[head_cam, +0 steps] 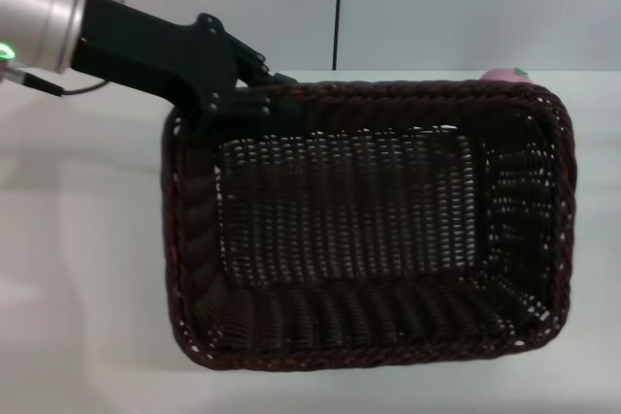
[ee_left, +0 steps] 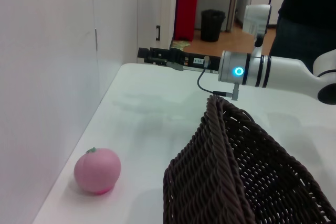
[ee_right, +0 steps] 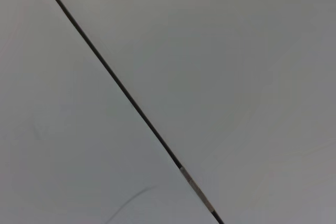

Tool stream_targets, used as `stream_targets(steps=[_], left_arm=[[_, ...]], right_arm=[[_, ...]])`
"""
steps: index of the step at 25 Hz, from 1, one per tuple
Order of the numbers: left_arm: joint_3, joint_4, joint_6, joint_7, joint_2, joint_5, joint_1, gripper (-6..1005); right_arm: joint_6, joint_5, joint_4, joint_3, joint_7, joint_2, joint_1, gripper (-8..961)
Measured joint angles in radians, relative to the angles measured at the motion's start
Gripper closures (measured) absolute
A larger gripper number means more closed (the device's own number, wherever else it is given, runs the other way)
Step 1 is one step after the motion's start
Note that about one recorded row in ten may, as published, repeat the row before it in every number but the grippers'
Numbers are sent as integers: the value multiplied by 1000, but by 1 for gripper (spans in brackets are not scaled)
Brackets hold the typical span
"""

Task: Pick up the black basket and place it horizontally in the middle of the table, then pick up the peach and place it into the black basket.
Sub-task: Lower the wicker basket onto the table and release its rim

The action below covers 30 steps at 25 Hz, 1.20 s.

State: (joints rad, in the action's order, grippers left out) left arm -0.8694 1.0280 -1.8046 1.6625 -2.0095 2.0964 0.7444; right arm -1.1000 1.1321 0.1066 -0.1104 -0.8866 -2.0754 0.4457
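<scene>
Large dark brown-black rectangular woven wicker basket point(head_cam: 369, 230) fills most of the head view, long side running left-right across the plain white tabletop point(head_cam: 87, 269). It looks tilted, opening facing up toward the head camera; can't tell if it's off the surface. Left tool point(head_cam: 254, 94) is at the basket's far-left corner, black fingers point(head_cam: 272, 79) clamped on the braided rim there. Left wrist view looks along the rim to the far-right corner. Small round pink toy peach point(ee_left: 97, 170) with a green mark on top sits on the tabletop beyond the basket's far-right corner, near the far edge by the white wall point(ee_left: 47, 77), outside the basket and apart from it. In the head view only its top shows over the rim. Right tool isn't visible in the head view; its black fingers point(ee_left: 157, 55) show in the left wrist view above the tabletop's right side, can't tell if apart or together.
</scene>
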Motion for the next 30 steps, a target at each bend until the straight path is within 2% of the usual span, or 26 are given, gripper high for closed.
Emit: stream_targets(steps=[7,10,12,22,30], left_arm=[[-2,-113,88,-93,-14,-6,5,780],[-2,-120,120,-99,-22,-6,5,779],[4,-120,158,-114,-37,-12,1,778],[-13,-142,207,-135,-49,-16,13,773],[-15,-155,229,-149,-54,-25,19,603]], right_arm=[[0,5,-1,-3,0,0,0,356],[-1,7,-1,-3,0,0,1,357],[-2,9,-3,-6,3,0,0,357],[-2,10,-4,-6,1,0,-15,356],[0,11,-5,-6,0,0,-17,356]])
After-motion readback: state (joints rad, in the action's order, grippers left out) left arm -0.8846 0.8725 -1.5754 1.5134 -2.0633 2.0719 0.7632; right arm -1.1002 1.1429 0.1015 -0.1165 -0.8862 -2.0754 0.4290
